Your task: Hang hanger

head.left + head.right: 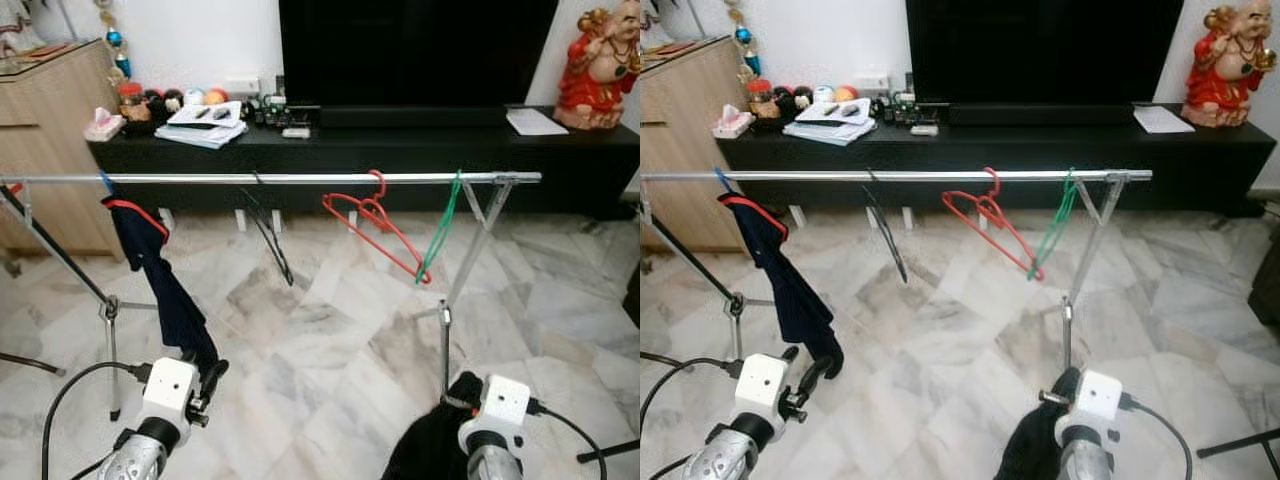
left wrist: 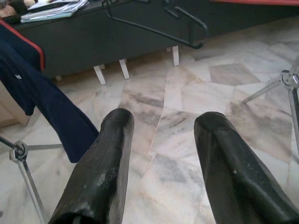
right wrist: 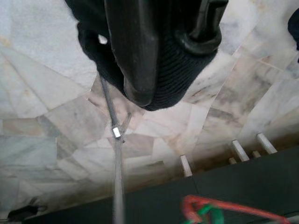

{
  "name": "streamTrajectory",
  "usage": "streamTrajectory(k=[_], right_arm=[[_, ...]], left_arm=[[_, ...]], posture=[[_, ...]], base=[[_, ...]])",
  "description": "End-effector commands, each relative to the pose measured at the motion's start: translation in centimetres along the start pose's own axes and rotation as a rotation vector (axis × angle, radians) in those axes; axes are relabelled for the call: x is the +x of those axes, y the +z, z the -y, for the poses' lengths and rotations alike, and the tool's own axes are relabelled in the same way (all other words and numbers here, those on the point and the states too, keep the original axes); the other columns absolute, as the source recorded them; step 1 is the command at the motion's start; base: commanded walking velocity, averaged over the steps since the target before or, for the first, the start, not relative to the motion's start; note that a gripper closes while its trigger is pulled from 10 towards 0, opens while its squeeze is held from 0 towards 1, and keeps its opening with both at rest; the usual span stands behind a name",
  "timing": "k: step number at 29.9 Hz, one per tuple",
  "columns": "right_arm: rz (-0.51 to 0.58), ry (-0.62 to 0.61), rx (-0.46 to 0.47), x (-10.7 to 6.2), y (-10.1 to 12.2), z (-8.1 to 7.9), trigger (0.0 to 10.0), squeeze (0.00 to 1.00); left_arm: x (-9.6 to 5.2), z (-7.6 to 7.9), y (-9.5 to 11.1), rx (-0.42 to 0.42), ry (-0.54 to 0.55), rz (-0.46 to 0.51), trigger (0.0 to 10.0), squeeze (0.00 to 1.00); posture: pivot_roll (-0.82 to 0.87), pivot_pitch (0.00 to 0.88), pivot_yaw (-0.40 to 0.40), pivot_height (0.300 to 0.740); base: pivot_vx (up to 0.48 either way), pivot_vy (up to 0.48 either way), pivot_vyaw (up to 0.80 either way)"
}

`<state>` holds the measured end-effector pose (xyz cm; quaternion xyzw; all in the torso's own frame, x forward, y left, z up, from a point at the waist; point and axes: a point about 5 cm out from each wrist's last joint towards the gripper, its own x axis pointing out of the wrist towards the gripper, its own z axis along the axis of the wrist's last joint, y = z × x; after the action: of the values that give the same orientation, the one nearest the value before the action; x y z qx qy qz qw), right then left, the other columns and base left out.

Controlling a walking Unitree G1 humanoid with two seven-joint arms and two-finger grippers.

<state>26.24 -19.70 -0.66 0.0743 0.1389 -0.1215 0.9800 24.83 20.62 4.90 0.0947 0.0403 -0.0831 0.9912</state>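
Garment in the right grip, rail ahead and above

Dark cloth fills the right end effector (image 3: pixel 173 65): its two fingers are pressed onto a black garment (image 1: pixel 430 450), which droops below it toward the marble floor (image 1: pixel 320 350). Whether a hanger sits inside that cloth I cannot tell, as no hook or shoulder bar shows. The low hold probably keeps the load clear of the rack's upright leg (image 1: pixel 445 340), which stands just ahead of this end effector.

The left end effector (image 2: pixel 161 126) is spread wide and holds nothing. A navy garment (image 1: pixel 160 280) hangs just ahead of it from a blue hanger (image 1: pixel 105 182).

The silver rail (image 1: pixel 300 179) runs crosswise, above and ahead of both end effectors. Three bare hangers hook over it:
- a black hanger (image 1: pixel 270 235), nearer the left end effector
- a red hanger (image 1: pixel 375 225), its long axis slanting down toward the right end effector's side
- a green hanger (image 1: pixel 440 235), almost edge-on and steep, nearest the right end effector

All three hang at different angles to the rail — likely left loose. Open rail lies between the navy garment and the black hanger. Beyond the rail stands a black bench (image 1: pixel 400 145)
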Motion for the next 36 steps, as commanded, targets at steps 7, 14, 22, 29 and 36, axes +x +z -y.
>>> streamTrajectory(k=[7,14,22,29,36], right_arm=[[0.027,0.053,0.010,0.9,1.2,-2.1,10.0,0.00],[0.026,0.077,-0.001,1.7,2.0,-2.8,10.0,0.00],[0.056,0.114,-0.006,2.3,3.1,-3.6,10.0,0.00],[0.049,0.158,-0.025,2.0,2.7,-4.4,10.0,0.00],[0.090,0.158,-0.037,2.2,3.6,-3.4,10.0,0.00]], left_arm=[[0.5,-1.8,0.7,0.029,0.024,0.003,10.0,0.00],[0.9,-3.2,2.4,-0.005,0.062,0.058,10.0,0.00],[1.3,-4.4,4.3,-0.104,0.121,0.119,10.0,0.00],[0.1,-4.9,4.2,-0.128,0.159,0.114,10.0,0.00],[0.7,-3.2,4.5,-0.159,0.137,0.123,10.0,0.00]], posture=[[0.12,0.000,0.065,0.740],[0.15,0.000,0.062,0.740],[0.15,0.000,0.034,0.740],[0.14,0.000,0.014,0.740],[0.10,0.000,-0.003,0.740]], base=[[0.000,0.149,0.00],[0.000,0.000,0.00],[0.000,0.000,0.00],[0.000,0.000,0.00],[0.000,0.000,0.00]])
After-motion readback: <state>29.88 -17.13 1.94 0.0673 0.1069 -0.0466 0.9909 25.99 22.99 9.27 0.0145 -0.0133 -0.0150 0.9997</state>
